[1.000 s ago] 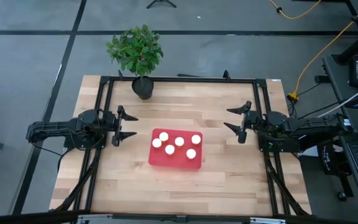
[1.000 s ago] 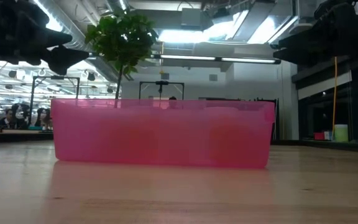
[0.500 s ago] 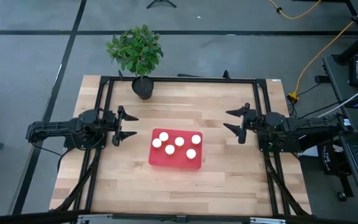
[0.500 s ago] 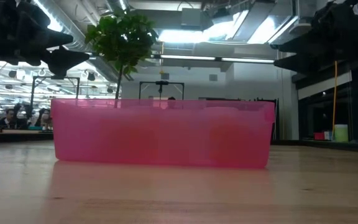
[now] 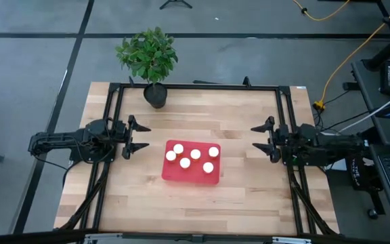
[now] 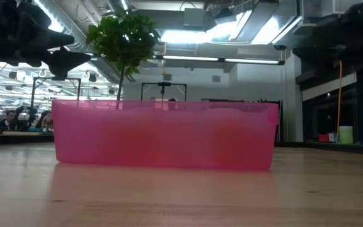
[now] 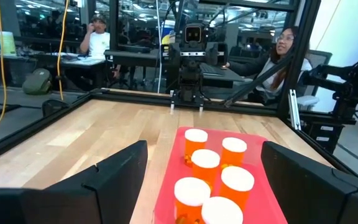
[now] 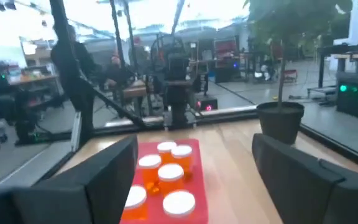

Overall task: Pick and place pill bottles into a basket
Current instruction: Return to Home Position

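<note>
The red tray (image 5: 176, 173) rests flat on the wooden table at its middle; in the low view its pink wall (image 6: 162, 133) stands on the tabletop. Several amber pill bottles with white caps (image 5: 195, 154) stand upright inside it, and also show in the left wrist view (image 7: 205, 168) and the right wrist view (image 8: 169, 174). My left gripper (image 5: 138, 137) is open and empty, left of the tray and above the table. My right gripper (image 5: 261, 138) is open and empty, right of the tray, near the table's right side.
A black pot with a green plant (image 5: 156, 95) stands at the table's far edge, left of centre. A black metal frame (image 5: 195, 86) runs around the tabletop. People (image 7: 98, 40) sit at desks beyond the table. Bare wood (image 5: 195, 203) lies near of the tray.
My right gripper has drawn back toward the table's right edge and a little toward the near edge, still open and empty. The tray and the bottles have stayed where they were.
</note>
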Controlling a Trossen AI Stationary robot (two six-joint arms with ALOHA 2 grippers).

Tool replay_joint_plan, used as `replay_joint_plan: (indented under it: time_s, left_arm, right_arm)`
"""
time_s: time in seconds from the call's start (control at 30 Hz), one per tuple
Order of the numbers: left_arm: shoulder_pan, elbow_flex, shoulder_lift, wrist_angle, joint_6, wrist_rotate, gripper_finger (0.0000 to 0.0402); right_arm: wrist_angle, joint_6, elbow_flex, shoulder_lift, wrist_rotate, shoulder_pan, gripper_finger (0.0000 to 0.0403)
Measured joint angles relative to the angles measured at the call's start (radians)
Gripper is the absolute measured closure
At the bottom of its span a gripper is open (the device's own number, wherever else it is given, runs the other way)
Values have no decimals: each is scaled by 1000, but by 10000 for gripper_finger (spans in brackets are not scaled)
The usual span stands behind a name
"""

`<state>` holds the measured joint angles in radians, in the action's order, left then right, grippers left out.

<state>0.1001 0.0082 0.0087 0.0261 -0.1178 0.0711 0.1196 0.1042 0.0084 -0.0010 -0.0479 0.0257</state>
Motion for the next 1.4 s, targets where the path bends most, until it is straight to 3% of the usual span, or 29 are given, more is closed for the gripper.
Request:
replay_joint_plan:
  time_s: [0.33, 0.63, 0.87, 1.0, 1.17, 1.4]
  left_arm:
    - [0, 0, 8, 0, -1, 0, 93]
    - [0, 0, 8, 0, 0, 0, 92]
    - [0, 0, 8, 0, 0, 0, 91]
    - [0, 0, 8, 0, 0, 0, 92]
    - [0, 0, 8, 0, 0, 0, 92]
    - [0, 0, 8, 0, 0, 0, 93]
  right_arm:
    - [-92, -44, -2, 11, 104, 3, 84]
    - [-95, -137, -2, 79, 63, 4, 84]
    - [-97, 34, -2, 212, 61, 4, 84]
    - [17, 46, -2, 237, 63, 4, 84]
    - [302, -162, -1, 220, 132, 5, 84]
    - [252, -109, -1, 192, 211, 5, 84]
